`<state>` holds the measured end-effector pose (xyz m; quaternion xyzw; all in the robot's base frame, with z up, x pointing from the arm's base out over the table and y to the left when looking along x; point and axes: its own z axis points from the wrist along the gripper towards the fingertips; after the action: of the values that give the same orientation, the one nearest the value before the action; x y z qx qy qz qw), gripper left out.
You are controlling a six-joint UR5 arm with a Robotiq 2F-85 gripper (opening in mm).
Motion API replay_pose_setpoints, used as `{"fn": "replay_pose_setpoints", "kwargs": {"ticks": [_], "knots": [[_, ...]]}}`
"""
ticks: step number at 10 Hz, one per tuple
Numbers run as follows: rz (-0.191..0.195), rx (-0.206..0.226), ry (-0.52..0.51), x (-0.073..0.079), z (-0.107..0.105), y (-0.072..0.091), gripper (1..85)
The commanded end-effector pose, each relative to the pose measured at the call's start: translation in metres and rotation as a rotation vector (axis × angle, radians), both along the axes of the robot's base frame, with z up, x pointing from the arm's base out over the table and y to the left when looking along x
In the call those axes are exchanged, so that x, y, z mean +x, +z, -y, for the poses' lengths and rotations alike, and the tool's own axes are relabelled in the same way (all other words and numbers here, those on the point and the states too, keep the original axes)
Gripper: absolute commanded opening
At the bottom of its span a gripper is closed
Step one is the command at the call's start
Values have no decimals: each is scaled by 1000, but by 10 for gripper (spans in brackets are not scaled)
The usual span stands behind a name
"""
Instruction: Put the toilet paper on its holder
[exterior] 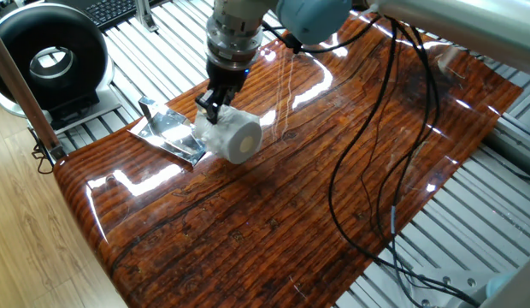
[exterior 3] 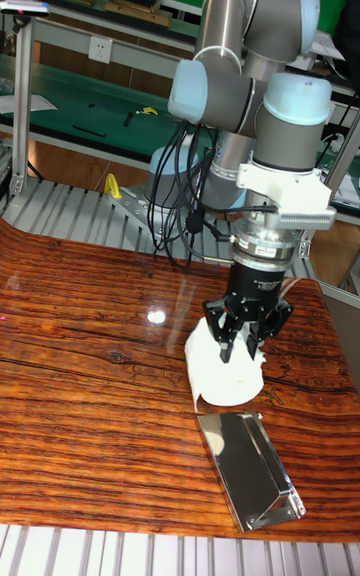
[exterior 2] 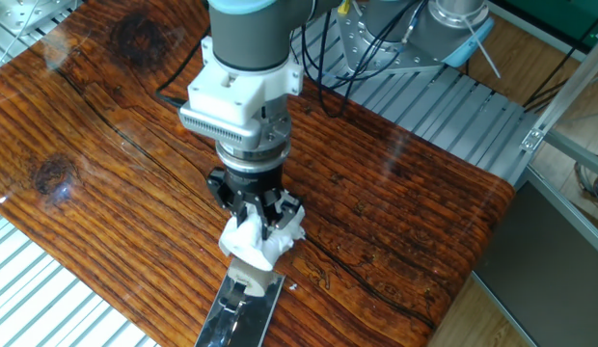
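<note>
Jaws of gripper (exterior: 213,107) pinching toilet paper (exterior: 232,137) beside holder (exterior: 167,130); peg (exterior: 147,108) visible only in one fixed view.

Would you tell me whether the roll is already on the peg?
Not yet. The gripper holds the roll on its side beside the holder; its peg stands bare.

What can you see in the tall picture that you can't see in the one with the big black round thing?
Only the tall fixed view shows the green benches behind.

Only the view with the black round device shows that device, the holder's grey peg and the roll's round flat end.

Both show the gripper shut on the toilet paper, next to the shiny holder on the wooden table.
</note>
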<state>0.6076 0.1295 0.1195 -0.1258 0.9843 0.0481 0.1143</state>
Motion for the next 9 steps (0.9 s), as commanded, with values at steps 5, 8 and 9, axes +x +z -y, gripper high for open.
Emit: {"fn": "replay_pose_setpoints", "kwargs": {"ticks": [5,8,9], "knots": [[23,33,-9,20,-17,-11,10],[25,32,-5,24,-16,-13,10],[28,37,-5,26,-18,-14,10]]}}
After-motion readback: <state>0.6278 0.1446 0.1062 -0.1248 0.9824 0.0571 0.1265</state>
